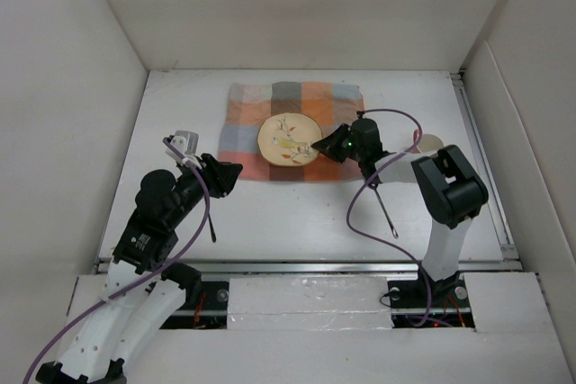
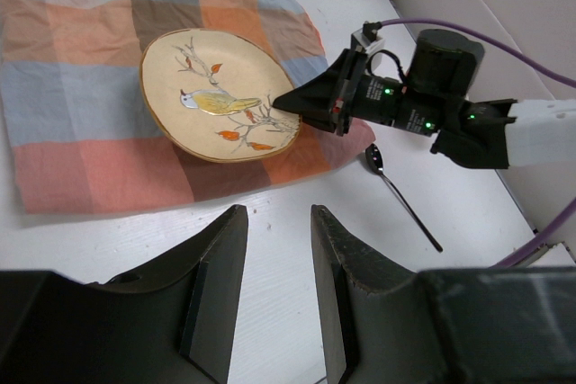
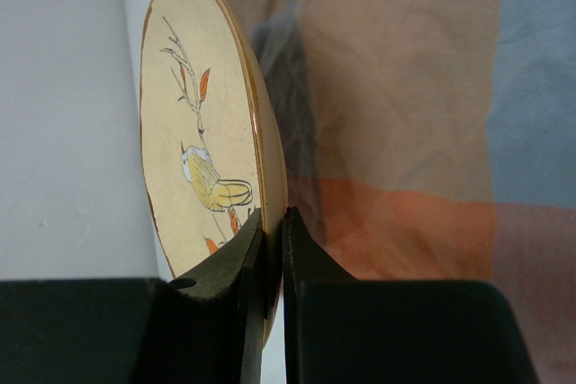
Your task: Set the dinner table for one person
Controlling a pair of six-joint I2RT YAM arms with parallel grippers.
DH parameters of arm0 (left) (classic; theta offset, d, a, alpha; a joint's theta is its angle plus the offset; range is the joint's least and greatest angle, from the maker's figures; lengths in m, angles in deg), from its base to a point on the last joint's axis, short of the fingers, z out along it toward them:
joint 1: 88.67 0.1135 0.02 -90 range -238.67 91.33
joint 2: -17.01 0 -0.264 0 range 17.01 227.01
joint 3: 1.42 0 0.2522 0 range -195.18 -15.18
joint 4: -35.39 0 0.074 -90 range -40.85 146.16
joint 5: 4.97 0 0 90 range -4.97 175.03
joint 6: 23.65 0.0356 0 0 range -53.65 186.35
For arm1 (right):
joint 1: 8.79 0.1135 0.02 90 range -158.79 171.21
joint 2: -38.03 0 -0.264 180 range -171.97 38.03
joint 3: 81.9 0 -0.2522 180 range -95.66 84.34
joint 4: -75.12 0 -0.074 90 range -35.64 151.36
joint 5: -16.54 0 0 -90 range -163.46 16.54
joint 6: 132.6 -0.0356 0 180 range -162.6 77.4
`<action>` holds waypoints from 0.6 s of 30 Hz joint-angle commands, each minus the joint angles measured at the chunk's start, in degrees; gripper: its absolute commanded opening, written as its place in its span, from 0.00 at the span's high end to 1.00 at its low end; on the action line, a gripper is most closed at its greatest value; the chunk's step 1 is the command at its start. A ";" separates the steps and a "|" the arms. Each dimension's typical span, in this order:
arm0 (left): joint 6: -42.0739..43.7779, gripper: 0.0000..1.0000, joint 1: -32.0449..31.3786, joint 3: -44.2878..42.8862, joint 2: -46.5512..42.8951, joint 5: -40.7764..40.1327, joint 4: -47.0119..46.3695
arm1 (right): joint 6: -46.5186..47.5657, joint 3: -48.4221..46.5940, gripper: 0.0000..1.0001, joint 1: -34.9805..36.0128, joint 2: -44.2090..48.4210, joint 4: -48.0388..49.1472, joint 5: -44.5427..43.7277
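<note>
A cream plate [image 1: 286,139] painted with a bird is held up just above an orange-and-blue-grey checked cloth [image 1: 247,123] at the back middle of the white dinner table [image 1: 297,218]. My right gripper [image 1: 322,147] is shut on the plate's right rim. In the right wrist view the rim sits between its jaws [image 3: 273,218], with the plate [image 3: 198,114] edge-on and the cloth [image 3: 405,132] behind. My left gripper [image 1: 232,172] is open and empty over bare table just in front of the cloth's near-left edge. The left wrist view shows it [image 2: 274,222], the plate [image 2: 211,96] and the right gripper [image 2: 290,102].
A dark-handled spoon [image 1: 385,213] lies on the table right of the cloth, also in the left wrist view [image 2: 400,193]. A thin dark utensil [image 1: 212,225] lies near my left arm. A beige cup [image 1: 433,142] stands at the right. White walls enclose the table.
</note>
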 commanded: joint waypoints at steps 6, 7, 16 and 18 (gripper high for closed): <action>0.51 0.68 0.04 -0.34 -0.35 0.92 -2.79 | -7.03 -13.62 1.00 1.19 -5.88 10.75 -4.35; 0.51 0.68 0.04 -0.34 -0.27 0.92 -2.79 | -7.03 -14.32 1.00 1.19 -6.68 10.40 -4.26; 0.60 0.68 0.04 -0.34 0.00 0.92 -2.88 | -6.15 -20.92 1.00 1.19 -11.78 6.61 -4.00; 0.60 0.68 0.04 -0.34 0.17 0.92 -2.88 | -5.62 -22.15 1.00 1.19 -12.92 5.48 -4.08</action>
